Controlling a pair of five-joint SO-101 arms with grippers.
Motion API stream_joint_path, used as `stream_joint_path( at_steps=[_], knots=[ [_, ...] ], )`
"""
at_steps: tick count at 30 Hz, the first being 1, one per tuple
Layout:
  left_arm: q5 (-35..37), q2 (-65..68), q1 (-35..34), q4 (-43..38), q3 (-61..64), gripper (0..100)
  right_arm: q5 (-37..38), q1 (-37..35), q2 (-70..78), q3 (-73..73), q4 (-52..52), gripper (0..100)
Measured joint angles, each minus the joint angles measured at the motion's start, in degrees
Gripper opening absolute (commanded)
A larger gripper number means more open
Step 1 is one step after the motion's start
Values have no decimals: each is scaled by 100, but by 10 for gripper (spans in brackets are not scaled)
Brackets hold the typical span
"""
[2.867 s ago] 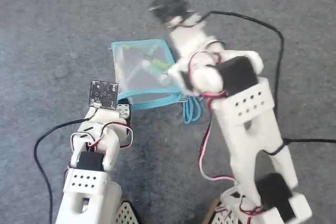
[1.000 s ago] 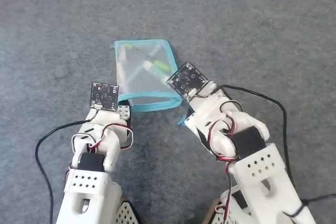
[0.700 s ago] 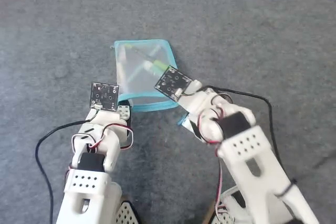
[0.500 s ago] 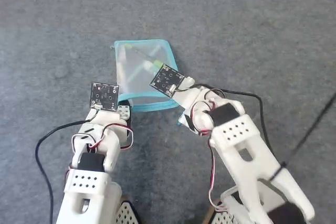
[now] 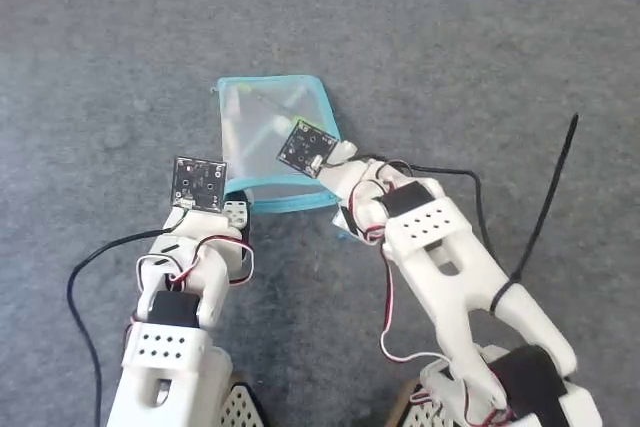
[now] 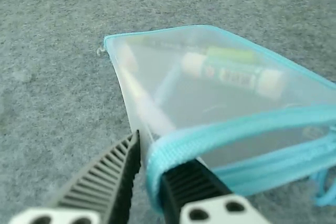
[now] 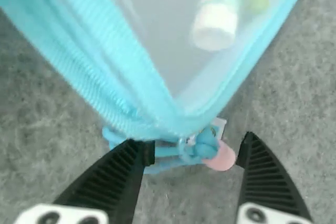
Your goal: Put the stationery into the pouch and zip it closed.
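The clear pouch (image 5: 262,119) with a turquoise zip lies on the grey carpet, with pens and a green-and-white glue stick (image 6: 231,74) inside it. My left gripper (image 6: 152,162) is shut on the pouch's near left corner, pinching the zip edge (image 6: 210,132). In the high view this gripper (image 5: 237,210) sits under its camera board. My right gripper (image 7: 195,145) is open at the pouch's near right corner (image 5: 342,219). The zip pull (image 7: 209,149), with a blue cord and a pink bead, lies between its fingers, apart from both. The glue stick's white cap (image 7: 214,27) shows through the pouch (image 7: 157,19).
Grey carpet (image 5: 520,87) stretches around the pouch on all sides. A black cable (image 5: 545,207) arcs beside the right arm, and another black cable (image 5: 85,277) loops by the left arm.
The right arm came back from over the pouch's far side and lowered to its near right corner, then edged left toward the zip pull. The left arm kept still on the pouch.
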Motion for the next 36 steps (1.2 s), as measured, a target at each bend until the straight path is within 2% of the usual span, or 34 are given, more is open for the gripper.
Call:
stream_joint_path(
  at_steps=[3, 5, 17, 21, 25, 29, 36],
  knots=[
    [0, 0, 0, 0, 0, 12, -360, 9, 0, -149, 0, 42],
    [0, 0, 0, 0, 0, 12, -536, 62, 0, -193, 0, 5],
    [0, 0, 44, 0, 0, 12, -668, 35, -1222, -290, 1266, 8],
    [0, 0, 26, 0, 0, 12, -668, -501, -1521, -290, 1644, 8],
    [9, 0, 255, 0, 0, 12, -730, -993, -1547, -290, 1705, 8],
    [-264, 0, 580, 202, 0, 11, -1125, -1143, -1547, -290, 1679, 8],
    [-369, 0, 967, 352, -9, 11, -1371, -1477, -1653, -281, 1398, 8]
  ],
)
